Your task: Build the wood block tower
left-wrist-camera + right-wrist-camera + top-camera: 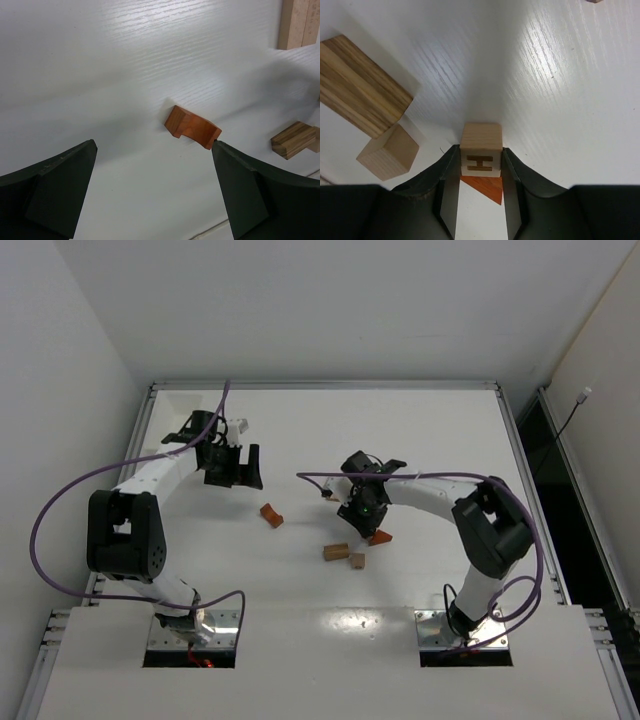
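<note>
From above, the blocks lie loose and unstacked on the white worktop (420, 430): a notched reddish-brown block (271, 515) lies slantwise, and a long tan block (336, 551) lies roughly left to right with a pale cube (357, 560) just beside it. A red wedge (380, 537) sits beneath the right hand (365, 510). In the left wrist view the left hand (155, 192) is spread wide and holds nothing, with the notched block beyond it, its long axis slanting down to the right. In the right wrist view the right hand is clamped on an H-marked cube (481, 149), upright above the wedge, with the long block running diagonally at the left.
</note>
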Controlling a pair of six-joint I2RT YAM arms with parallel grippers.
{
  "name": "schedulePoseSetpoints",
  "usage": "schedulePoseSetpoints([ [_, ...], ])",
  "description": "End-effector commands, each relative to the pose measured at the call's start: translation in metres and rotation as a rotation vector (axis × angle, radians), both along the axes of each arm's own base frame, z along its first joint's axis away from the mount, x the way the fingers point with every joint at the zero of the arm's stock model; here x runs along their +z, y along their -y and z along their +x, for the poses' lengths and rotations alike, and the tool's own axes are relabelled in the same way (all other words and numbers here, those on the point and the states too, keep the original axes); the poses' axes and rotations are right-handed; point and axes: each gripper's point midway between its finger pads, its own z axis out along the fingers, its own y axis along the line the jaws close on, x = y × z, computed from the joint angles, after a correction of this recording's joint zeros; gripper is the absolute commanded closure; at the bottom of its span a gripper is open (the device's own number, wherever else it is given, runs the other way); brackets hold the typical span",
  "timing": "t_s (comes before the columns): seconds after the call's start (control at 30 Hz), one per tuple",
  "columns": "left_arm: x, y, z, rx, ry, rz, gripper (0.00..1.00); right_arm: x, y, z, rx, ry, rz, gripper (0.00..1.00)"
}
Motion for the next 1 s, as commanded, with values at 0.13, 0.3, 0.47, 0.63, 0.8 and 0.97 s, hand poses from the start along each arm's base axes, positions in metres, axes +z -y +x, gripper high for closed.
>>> schedulePoseSetpoints([
  [0.13,0.018,0.001,0.005,-0.033,0.067,-0.03,0.01,0.079,-0.044,0.058,0.213,0.172,0.137,1.0],
  [0.3,0.025,0.003,0.004,-0.038,0.087,-0.039,0.01,0.097,-0.065,0.085,0.388,0.054,0.136,1.0],
  [0.47,0.029,0.003,0.007,-0.038,0.097,-0.039,0.01,0.099,-0.071,0.105,0.455,-0.034,0.181,1.0],
  [0.63,0.028,0.001,0.006,-0.042,0.093,-0.026,0.01,0.092,-0.066,0.117,0.486,-0.037,0.171,1.0],
  [0.8,0.028,0.001,0.008,-0.042,0.102,-0.027,0.01,0.083,-0.056,0.132,0.46,-0.023,0.137,1.0],
  [0.97,0.029,0.002,0.008,-0.034,0.099,-0.031,0.01,0.076,-0.057,0.151,0.425,0.022,0.126,1.0],
])
